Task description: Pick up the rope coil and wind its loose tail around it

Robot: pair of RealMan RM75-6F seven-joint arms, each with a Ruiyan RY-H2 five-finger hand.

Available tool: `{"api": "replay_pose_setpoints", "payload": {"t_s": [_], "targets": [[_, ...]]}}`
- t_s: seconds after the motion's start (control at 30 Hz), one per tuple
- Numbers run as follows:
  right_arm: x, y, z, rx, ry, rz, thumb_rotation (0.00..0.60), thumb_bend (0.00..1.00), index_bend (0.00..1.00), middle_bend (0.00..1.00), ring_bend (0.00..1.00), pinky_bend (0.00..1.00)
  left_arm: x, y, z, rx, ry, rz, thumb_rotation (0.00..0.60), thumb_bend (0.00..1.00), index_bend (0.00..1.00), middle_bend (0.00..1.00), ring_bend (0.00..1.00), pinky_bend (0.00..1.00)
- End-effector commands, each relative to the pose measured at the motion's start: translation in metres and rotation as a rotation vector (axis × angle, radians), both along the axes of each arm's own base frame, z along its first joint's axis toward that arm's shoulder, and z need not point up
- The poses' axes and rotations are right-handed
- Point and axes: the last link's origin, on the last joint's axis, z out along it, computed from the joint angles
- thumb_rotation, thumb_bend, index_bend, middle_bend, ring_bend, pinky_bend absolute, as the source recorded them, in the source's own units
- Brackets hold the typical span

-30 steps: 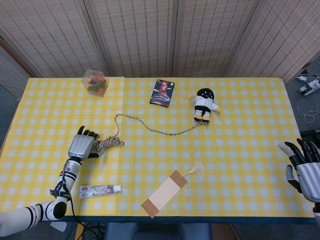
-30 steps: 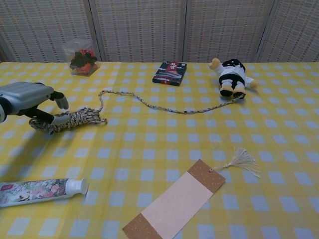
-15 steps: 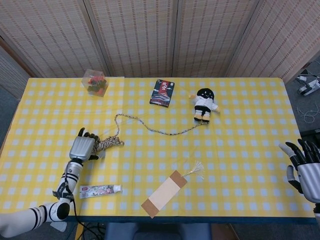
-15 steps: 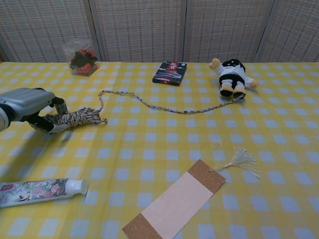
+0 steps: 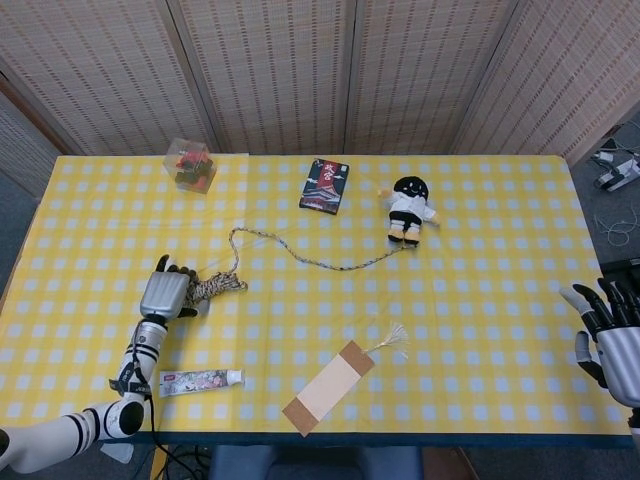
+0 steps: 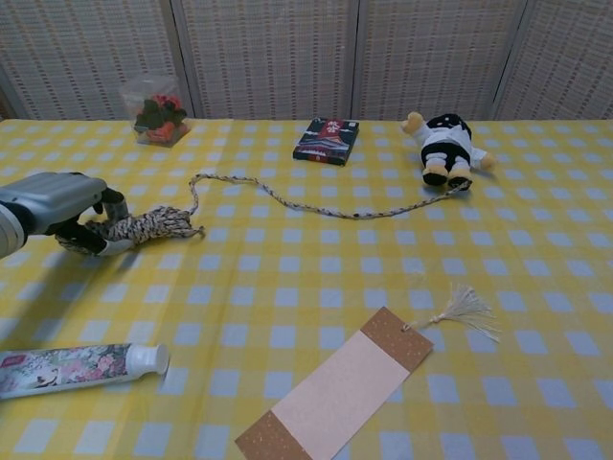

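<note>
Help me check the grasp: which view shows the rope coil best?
The chest view: the rope coil appears large, with the left hand closed over its end. The head view shows the coil small, partly under the hand.

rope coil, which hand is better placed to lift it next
Left. The left hand already has its fingers around the rope coil on the table, while the right hand hovers open at the right edge.

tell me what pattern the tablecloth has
Yellow and white checked tablecloth, with pale blue squares; clearest in the chest view.
</note>
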Motion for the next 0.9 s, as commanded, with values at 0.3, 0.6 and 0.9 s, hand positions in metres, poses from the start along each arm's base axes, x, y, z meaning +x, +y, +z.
{"api": "replay_pose_setpoints", "payload": {"t_s": [0.3, 0.6, 0.9], "targets": [[-0.001, 0.0, 0.0, -0.001, 0.001, -0.004, 0.6, 0.64, 0.17, 0.15, 0.01, 0.04, -0.004, 0.007, -0.005, 0.026, -0.03, 0.002, 0.405, 0.31, 0.53, 0.44, 0.34, 0.09], [-0.001, 0.001, 0.002, -0.008, 0.003, -0.006, 0.6, 0.64, 0.17, 0.15, 0.01, 0.04, -0.004, 0.015, -0.006, 0.049, -0.059, -0.012, 0.468, 0.31, 0.61, 0.56, 0.44, 0.18], [0.0, 0.002, 0.005, -0.022, 0.005, -0.001, 0.6, 0.64, 0.17, 0.15, 0.01, 0.04, -0.003, 0.022, 0.004, 0.069, -0.12, -0.063, 0.534, 0.31, 0.7, 0.7, 0.55, 0.28]]}}
